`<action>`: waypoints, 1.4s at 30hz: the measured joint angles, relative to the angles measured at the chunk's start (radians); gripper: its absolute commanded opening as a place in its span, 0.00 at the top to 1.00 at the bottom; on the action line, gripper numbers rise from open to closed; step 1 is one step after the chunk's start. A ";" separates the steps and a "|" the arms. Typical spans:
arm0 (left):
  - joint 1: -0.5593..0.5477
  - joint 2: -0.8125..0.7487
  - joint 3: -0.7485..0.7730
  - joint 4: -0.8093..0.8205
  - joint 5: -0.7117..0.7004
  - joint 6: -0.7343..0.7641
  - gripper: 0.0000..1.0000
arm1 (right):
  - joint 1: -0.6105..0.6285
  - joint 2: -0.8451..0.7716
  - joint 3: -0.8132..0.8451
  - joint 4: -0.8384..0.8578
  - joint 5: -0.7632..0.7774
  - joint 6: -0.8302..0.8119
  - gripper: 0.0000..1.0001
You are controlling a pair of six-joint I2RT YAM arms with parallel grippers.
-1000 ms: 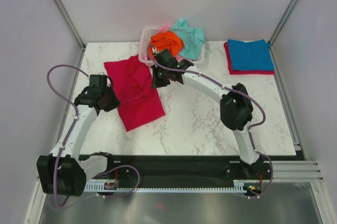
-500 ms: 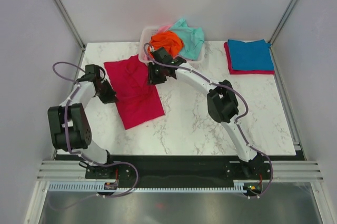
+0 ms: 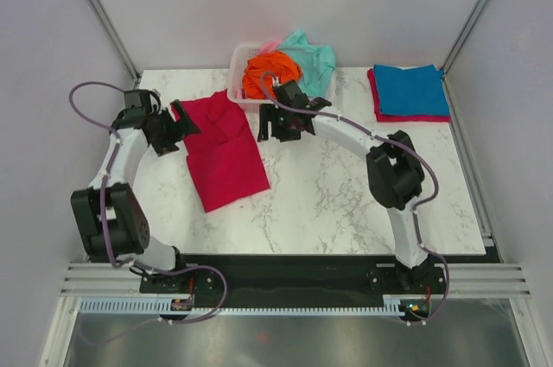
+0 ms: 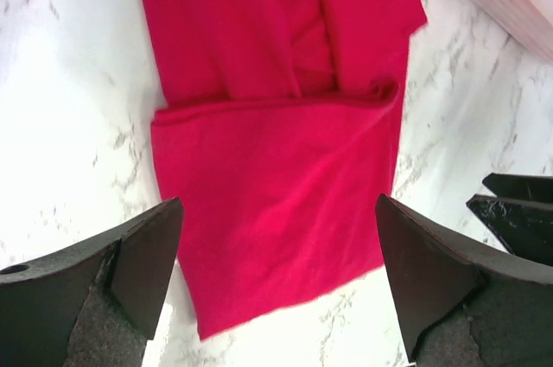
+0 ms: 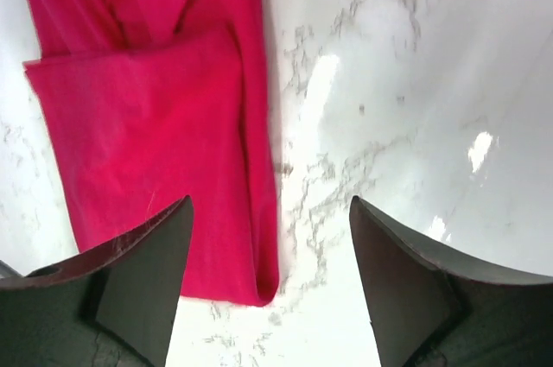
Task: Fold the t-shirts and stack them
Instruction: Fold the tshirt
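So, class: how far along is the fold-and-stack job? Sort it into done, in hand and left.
Done: a folded blue shirt lies on a red shirt, far right. In hand: the crimson shirt lies part-folded on the table, left gripper and right gripper open over it. Left: orange shirt, mint-teal shirt and pink shirt heaped in the basket.

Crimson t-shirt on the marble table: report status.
Left jaws open, empty. Right jaws open, empty. Crimson cloth t-shirt lies flat, partly folded, not held. White slatted plastic basket beside its far corner.
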 measured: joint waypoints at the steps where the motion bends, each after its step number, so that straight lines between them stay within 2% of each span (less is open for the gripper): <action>1: 0.000 -0.052 -0.034 -0.002 0.000 -0.001 0.00 | 0.005 -0.069 -0.101 0.036 -0.003 0.004 0.19; 4: -0.002 -0.222 -0.149 0.009 0.008 -0.005 0.00 | 0.031 -0.225 -0.326 0.109 -0.031 0.026 0.19; 6: -0.004 -0.317 -0.230 0.008 0.009 -0.010 0.00 | 0.058 -0.266 -0.417 0.164 -0.053 0.040 0.19; 10: -0.005 -0.436 -0.364 -0.002 0.020 -0.029 0.00 | 0.114 -0.264 -0.558 0.273 -0.097 0.075 0.20; 13: -0.008 -0.486 -0.434 -0.015 0.028 -0.046 0.00 | 0.142 -0.231 -0.606 0.321 -0.130 0.098 0.24; 16: -0.010 -0.514 -0.466 -0.027 0.031 -0.062 0.00 | 0.142 -0.210 -0.610 0.379 -0.152 0.119 0.37; 19: -0.020 -0.541 -0.474 -0.041 0.016 -0.093 0.00 | 0.138 -0.186 -0.612 0.422 -0.157 0.127 0.65; 20: -0.024 -0.550 -0.478 -0.041 0.008 -0.106 0.00 | 0.136 -0.178 -0.616 0.431 -0.158 0.131 0.77; 23: -0.069 -0.564 -0.502 -0.042 -0.039 -0.151 0.01 | 0.134 -0.170 -0.631 0.451 -0.158 0.140 0.91; 29: -0.289 -0.580 -0.591 -0.037 -0.170 -0.273 0.04 | 0.134 -0.171 -0.657 0.499 -0.169 0.148 0.96; 33: -0.385 -0.654 -0.690 -0.053 -0.252 -0.365 0.14 | 0.131 -0.179 -0.682 0.532 -0.180 0.147 0.96; 37: -0.443 -0.694 -0.739 -0.046 -0.306 -0.430 0.15 | 0.130 -0.191 -0.703 0.545 -0.187 0.146 0.97; 42: -0.456 -0.692 -0.803 -0.020 -0.372 -0.467 0.25 | 0.129 -0.192 -0.715 0.564 -0.198 0.147 0.98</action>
